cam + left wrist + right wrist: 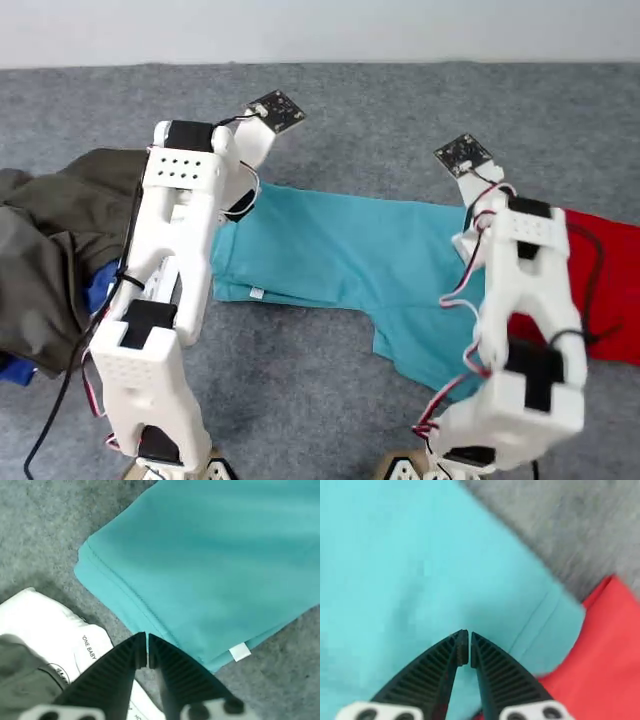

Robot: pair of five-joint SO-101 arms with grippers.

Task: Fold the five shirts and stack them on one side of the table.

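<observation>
The teal shirt [340, 250] lies spread across the middle of the desk [400, 110]. The left tool [147, 650] is closed at its hem and the right tool [469, 647] is closed over its collar end; whether either pinches cloth is unclear. A red shirt [610, 260] is cut off at the right edge. At the left edge, an olive garment [50, 240] half hides a blue one [98, 285].

Bare table [400, 110] beyond the teal shirt [350, 250] — olive pile [50, 250] at one end, red shirt [610, 260] opposite

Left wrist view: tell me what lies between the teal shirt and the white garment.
A bare strip of grey table cover; the left wrist view shows it.
</observation>
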